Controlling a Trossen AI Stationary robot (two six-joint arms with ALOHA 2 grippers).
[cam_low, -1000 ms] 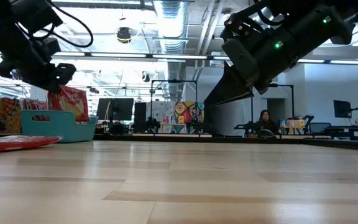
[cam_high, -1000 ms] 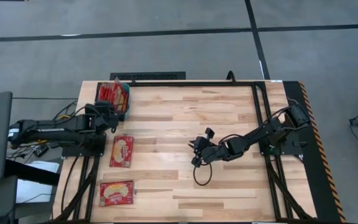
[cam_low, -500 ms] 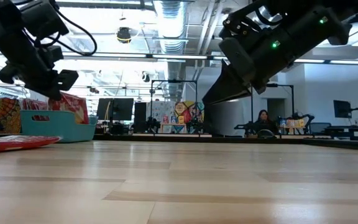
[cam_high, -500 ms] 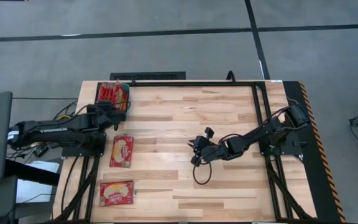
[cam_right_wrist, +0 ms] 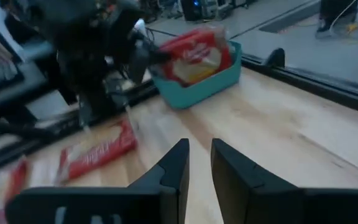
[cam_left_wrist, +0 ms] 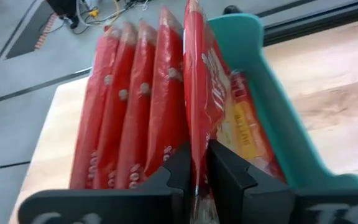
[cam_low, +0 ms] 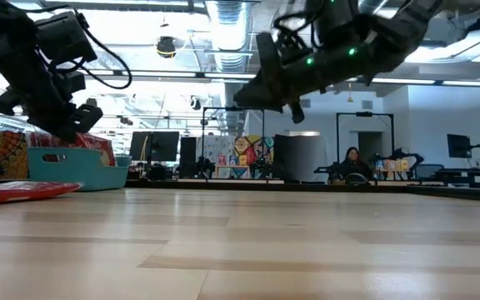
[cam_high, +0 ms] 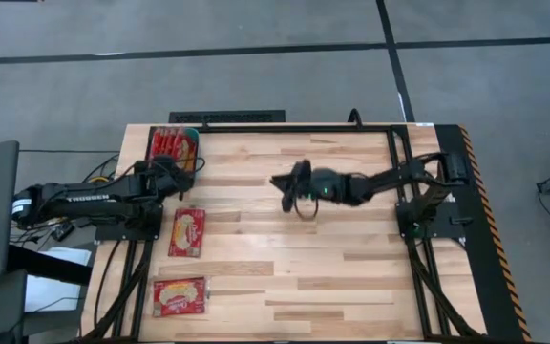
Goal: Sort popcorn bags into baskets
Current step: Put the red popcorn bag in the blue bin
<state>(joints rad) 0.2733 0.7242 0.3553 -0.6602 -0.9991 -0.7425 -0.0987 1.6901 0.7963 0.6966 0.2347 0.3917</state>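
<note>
Pale wooden bench [cam_high: 285,248] fills the high view; upper left, the teal basket [cam_high: 195,153] holds upright popcorn bags. The left gripper [cam_left_wrist: 196,171] pinches one popcorn bag [cam_left_wrist: 199,99] standing in it. Released askew, that packet could tip out. Two more packets [cam_high: 186,232] lie lower left. The right gripper [cam_high: 282,183], nearly closed and empty, hangs mid-bench.

Teal basket [cam_high: 195,156] sits at far-left corner of table, packed w/ red popcorn bags [cam_left_wrist: 135,106] standing on edge side by side; one of them, the bag [cam_left_wrist: 199,106] nearest the teal wall, is pinched btwn the left end effector's [cam_left_wrist: 194,167] fingers. Two more red bags lie flat on the table nearer the front-left: one bag [cam_high: 186,232] just past the basket, lengthwise, the other [cam_high: 179,296] close to the front edge, turned crosswise, both showing cream-yellow oval.
</note>
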